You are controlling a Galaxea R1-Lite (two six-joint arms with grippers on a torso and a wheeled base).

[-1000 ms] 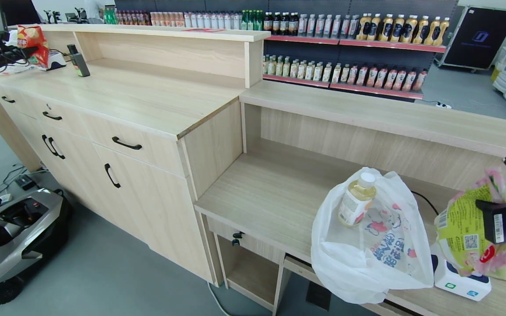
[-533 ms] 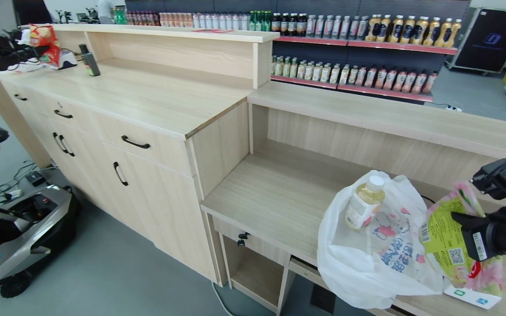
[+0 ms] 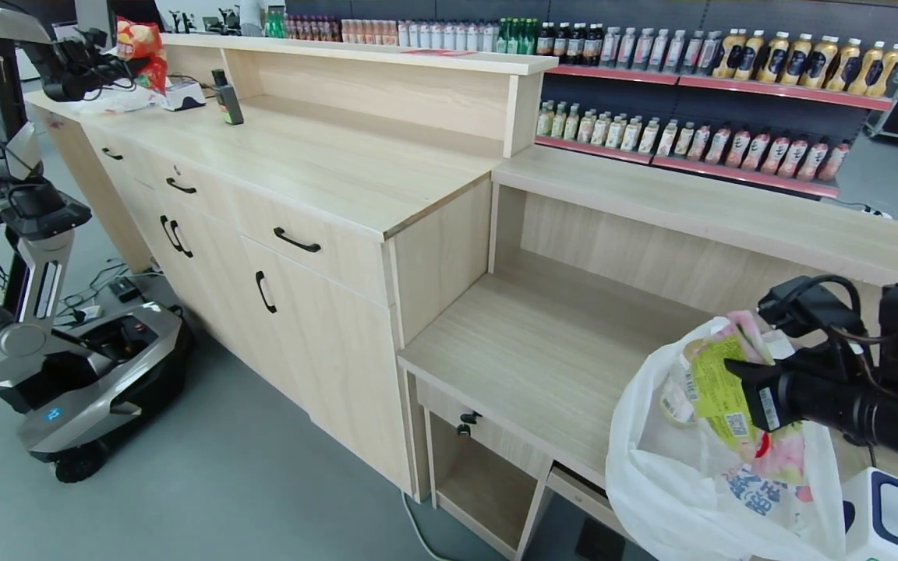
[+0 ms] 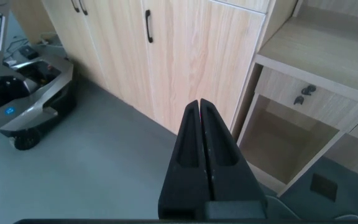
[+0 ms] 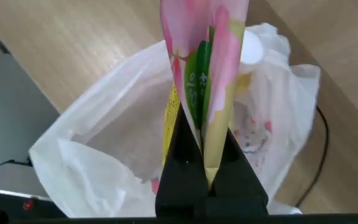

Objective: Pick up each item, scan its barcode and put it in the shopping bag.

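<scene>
Right gripper: fingers clamped on the edge of the green-and-pink snack packet. The packet is at the open mouth of the white shopping bag. The bag stands on the lower counter and contains a drink bottle. Left gripper: fingers pressed together, empty, above the grey floor.

The right arm is seen black, with looped cables and a white sticker; the left gripper, black and tapered.
</scene>
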